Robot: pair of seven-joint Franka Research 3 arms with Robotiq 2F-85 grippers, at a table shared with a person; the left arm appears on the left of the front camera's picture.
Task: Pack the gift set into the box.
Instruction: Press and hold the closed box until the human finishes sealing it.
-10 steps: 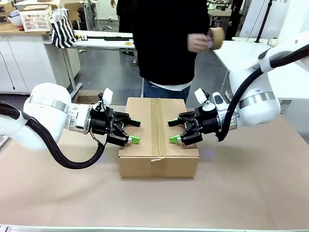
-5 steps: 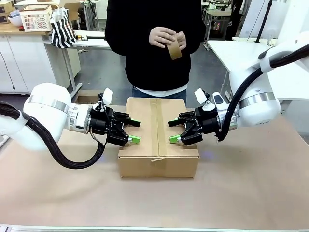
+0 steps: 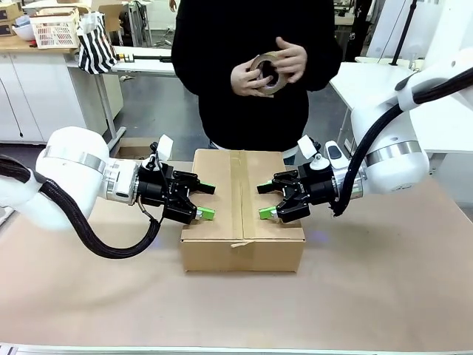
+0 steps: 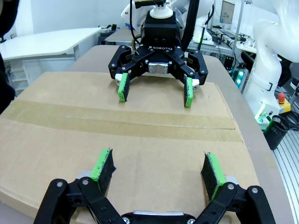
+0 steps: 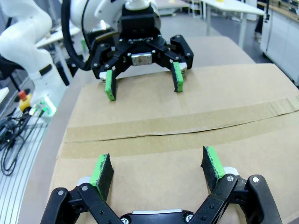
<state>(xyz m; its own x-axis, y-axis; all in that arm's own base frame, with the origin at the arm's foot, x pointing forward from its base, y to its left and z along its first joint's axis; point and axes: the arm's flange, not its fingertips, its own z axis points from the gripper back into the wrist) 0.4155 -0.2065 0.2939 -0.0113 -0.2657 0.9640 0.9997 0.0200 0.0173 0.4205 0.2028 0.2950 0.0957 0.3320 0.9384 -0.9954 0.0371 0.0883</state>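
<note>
- The box (image 3: 242, 211) sits mid-bench (image 3: 384, 288), flaps down, a tape strip along the centre seam; I judge the packing done and sealing in hand.
- My left end effector (image 3: 206, 201) and right end effector (image 3: 261, 201) are both spread wide, grasping nothing, low over opposite flaps. I'd press evenly so the seam lies flat.
- The person holds a tape roll (image 3: 267, 71) above.
- "ROBOTIQ" reads on the facing end effector in the left wrist view.

Left gripper (image 3: 203, 201) and right gripper (image 3: 264, 201) level, facing each other, fingers spread.
</note>
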